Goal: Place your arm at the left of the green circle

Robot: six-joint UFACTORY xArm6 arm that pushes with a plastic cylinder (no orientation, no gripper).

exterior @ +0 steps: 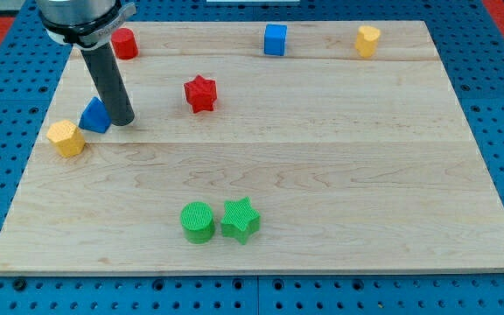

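The green circle [198, 221] sits near the view's bottom, a little left of centre, just left of the green star [241, 219]. My tip [122, 120] rests on the board at the upper left, far up and to the left of the green circle. The tip is right beside the blue triangle block [94, 115], on that block's right side.
A yellow block [66, 137] lies at the left edge below the blue triangle. A red cylinder [125, 43] is at the top left, a red star [200, 93] upper centre, a blue cube [275, 39] at the top, and a yellow block [367, 40] at the top right.
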